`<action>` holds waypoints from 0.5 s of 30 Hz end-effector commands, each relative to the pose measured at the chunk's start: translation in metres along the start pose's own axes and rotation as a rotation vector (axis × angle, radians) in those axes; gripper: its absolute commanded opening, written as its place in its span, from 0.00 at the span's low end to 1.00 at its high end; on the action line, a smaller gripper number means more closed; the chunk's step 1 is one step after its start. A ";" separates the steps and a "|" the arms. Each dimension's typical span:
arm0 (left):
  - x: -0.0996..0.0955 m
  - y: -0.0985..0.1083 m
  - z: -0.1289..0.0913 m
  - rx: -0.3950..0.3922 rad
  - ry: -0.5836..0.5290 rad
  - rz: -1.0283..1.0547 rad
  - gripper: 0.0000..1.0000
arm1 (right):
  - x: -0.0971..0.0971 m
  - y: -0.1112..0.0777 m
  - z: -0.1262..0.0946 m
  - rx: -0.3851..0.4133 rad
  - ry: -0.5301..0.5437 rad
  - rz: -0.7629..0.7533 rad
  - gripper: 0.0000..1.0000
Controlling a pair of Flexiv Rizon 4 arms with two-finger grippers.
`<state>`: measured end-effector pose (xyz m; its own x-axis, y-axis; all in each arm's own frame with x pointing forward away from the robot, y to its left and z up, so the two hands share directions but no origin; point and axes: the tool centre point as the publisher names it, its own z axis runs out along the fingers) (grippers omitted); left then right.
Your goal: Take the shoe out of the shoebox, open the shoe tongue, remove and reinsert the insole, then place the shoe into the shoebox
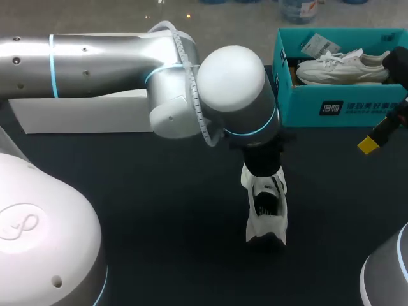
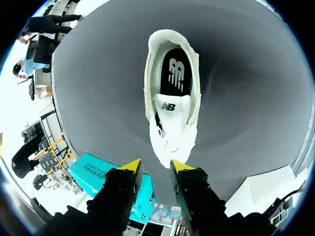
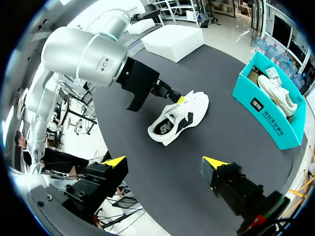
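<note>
I see a white shoe with black insole at centre, teal shoebox upper right, black table, white block upper left.

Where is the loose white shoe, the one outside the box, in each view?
Head view: shoe mid-table, under the left arm.
Left wrist view: shoe just ahead of the left gripper.
Right wrist view: shoe ahead, mid-table.
Shared landmark: teal shoebox.
</note>
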<state>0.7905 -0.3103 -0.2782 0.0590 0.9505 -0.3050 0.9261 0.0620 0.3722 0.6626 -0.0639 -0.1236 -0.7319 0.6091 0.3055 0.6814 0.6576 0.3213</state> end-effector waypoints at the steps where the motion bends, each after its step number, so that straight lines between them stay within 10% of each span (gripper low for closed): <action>1: 0.001 -0.012 0.009 0.009 0.001 0.010 0.00 | -0.001 0.002 0.000 0.006 0.002 0.002 1.00; 15: 0.027 -0.060 0.025 0.053 0.073 0.048 0.00 | -0.001 0.002 0.000 0.006 0.002 0.002 1.00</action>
<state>0.7490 -0.2961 -0.3256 0.0778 0.9713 -0.2247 0.9419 0.0023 0.3358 0.6626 -0.0639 -0.1236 -0.7319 0.6091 0.3055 0.6814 0.6576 0.3213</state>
